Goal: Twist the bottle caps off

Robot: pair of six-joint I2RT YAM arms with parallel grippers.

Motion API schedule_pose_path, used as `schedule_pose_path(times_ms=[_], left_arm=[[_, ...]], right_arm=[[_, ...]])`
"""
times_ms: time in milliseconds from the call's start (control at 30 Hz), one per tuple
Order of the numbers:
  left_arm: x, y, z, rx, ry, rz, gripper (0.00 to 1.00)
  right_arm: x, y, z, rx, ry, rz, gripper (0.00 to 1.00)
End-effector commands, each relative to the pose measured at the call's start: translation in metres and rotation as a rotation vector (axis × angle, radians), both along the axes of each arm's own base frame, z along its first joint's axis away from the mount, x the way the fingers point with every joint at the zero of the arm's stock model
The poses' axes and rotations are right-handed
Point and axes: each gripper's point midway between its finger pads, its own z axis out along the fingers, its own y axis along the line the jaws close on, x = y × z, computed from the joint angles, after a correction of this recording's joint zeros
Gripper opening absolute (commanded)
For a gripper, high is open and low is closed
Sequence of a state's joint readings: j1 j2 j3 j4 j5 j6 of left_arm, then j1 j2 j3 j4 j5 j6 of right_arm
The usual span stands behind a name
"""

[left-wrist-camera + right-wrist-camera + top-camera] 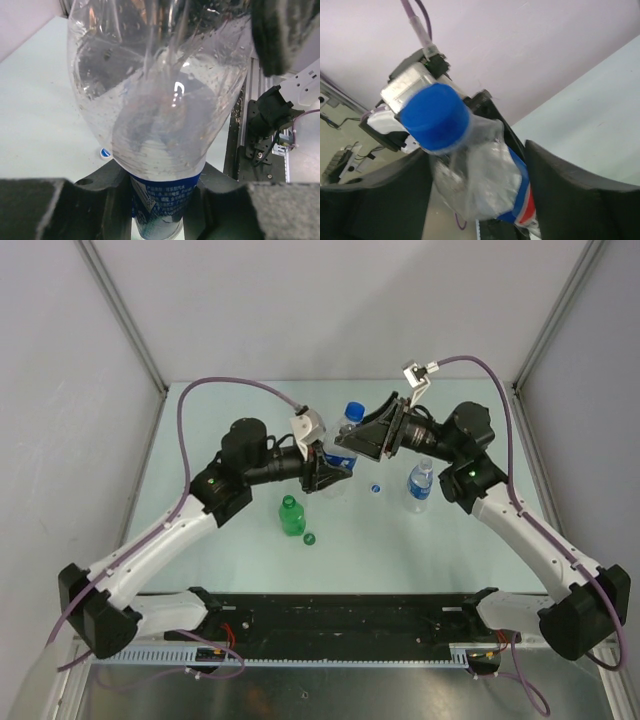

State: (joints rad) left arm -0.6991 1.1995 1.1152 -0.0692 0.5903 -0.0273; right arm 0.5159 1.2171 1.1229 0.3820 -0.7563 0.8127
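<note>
My left gripper is shut on the blue-labelled lower part of a clear bottle and holds it tilted above the table. Its blue cap is on; it shows large in the right wrist view. My right gripper is open, its fingers either side of this bottle's shoulder, just below the cap. A green bottle stands capless with its green cap beside it. A second clear bottle stands to the right. A small loose cap lies between them, also in the left wrist view.
Grey walls close in the pale table on the left, right and back. A black rail runs along the near edge by the arm bases. The purple cables arch over the back of the table.
</note>
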Motion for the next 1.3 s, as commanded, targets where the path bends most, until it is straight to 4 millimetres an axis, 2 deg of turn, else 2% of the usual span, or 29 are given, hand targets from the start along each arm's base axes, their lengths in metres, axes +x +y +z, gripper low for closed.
schedule_pose_path(times_ms=[0, 133, 267, 433, 567, 667, 800, 1067, 1267], left_arm=[[-0.016, 0.018, 0.043, -0.076, -0.123, 0.010, 0.20], [-0.029, 0.030, 0.051, -0.053, -0.121, 0.005, 0.18], [-0.032, 0.038, 0.039, 0.011, -0.064, 0.026, 0.16], [-0.012, 0.047, 0.009, 0.109, -0.005, 0.143, 0.19], [0.008, 0.060, -0.024, 0.232, -0.012, 0.240, 0.12], [0.020, 0.077, -0.057, 0.331, -0.009, 0.334, 0.06], [0.026, 0.097, -0.081, 0.423, -0.021, 0.413, 0.05], [0.017, 0.102, -0.076, 0.416, -0.064, 0.409, 0.06], [0.009, 0.107, -0.075, 0.461, -0.141, 0.460, 0.00]], right_arm=[[-0.018, -0.009, 0.024, 0.007, -0.096, 0.008, 0.82], [-0.018, -0.014, 0.015, -0.042, -0.079, -0.038, 0.97], [-0.022, -0.023, 0.002, -0.111, -0.083, -0.086, 0.99], [-0.022, -0.037, -0.021, -0.221, -0.076, -0.157, 0.99], [-0.016, -0.044, -0.044, -0.315, -0.071, -0.197, 0.99], [-0.010, -0.044, -0.059, -0.358, -0.051, -0.200, 0.99], [-0.005, -0.040, -0.065, -0.358, -0.025, -0.193, 0.99], [0.006, -0.034, -0.055, -0.298, -0.012, -0.194, 0.99], [0.007, -0.020, -0.051, -0.230, 0.052, -0.108, 0.99]])
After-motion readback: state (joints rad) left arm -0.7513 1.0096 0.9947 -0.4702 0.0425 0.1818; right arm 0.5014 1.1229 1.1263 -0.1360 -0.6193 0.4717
